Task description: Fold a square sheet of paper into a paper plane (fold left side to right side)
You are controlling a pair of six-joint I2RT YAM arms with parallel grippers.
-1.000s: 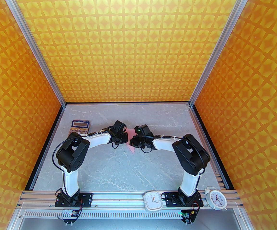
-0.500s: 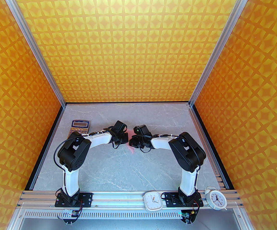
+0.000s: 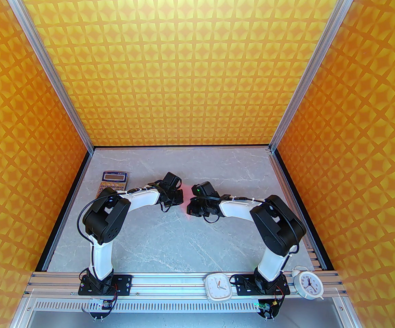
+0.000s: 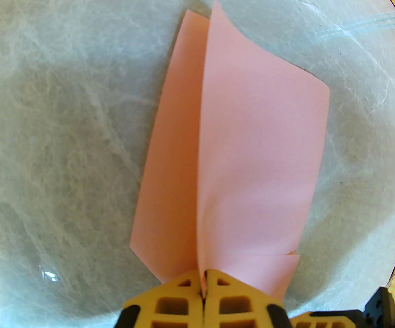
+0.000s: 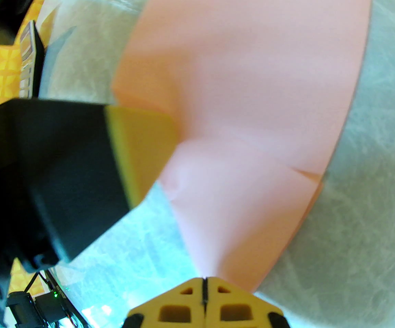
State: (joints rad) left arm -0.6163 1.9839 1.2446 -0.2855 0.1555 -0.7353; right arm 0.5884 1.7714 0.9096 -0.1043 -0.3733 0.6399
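The sheet of paper point(image 4: 259, 142) is at the middle of the tabletop point(image 3: 170, 244), between the two grippers and well apart from the calculator point(image 3: 113, 182) near the far left corner. The left gripper point(image 4: 203, 281) is clenched on an edge of the paper, and a thin line of pink shows between its yellow fingers. The right gripper point(image 5: 203, 284) is closed as well. The paper narrows down to its fingertips, so I judge that it pinches the paper too, though the contact itself is blurred.

The step in hand, as I judge it, is the fold in half after the corner folds, left side onto right side. One part of the sheet lies flat on the tabletop, and a large flap is raised above it in a soft curve, not pressed down. The two layers do not match: a strip of the lower layer shows beside the flap. The next move calls for laying the flap down so that its free edge meets the edge below, and then pressing along the fold line. If a corner slips, the crease will be skew.

Half folded like this, the paper is longer than wide. In the top view the pink strip between the grippers runs from the far edge side toward the near edge, so the long axis seems to lie far to near. It already has a nose, at the right gripper's fingertips, so as a plane it points toward the near edge.
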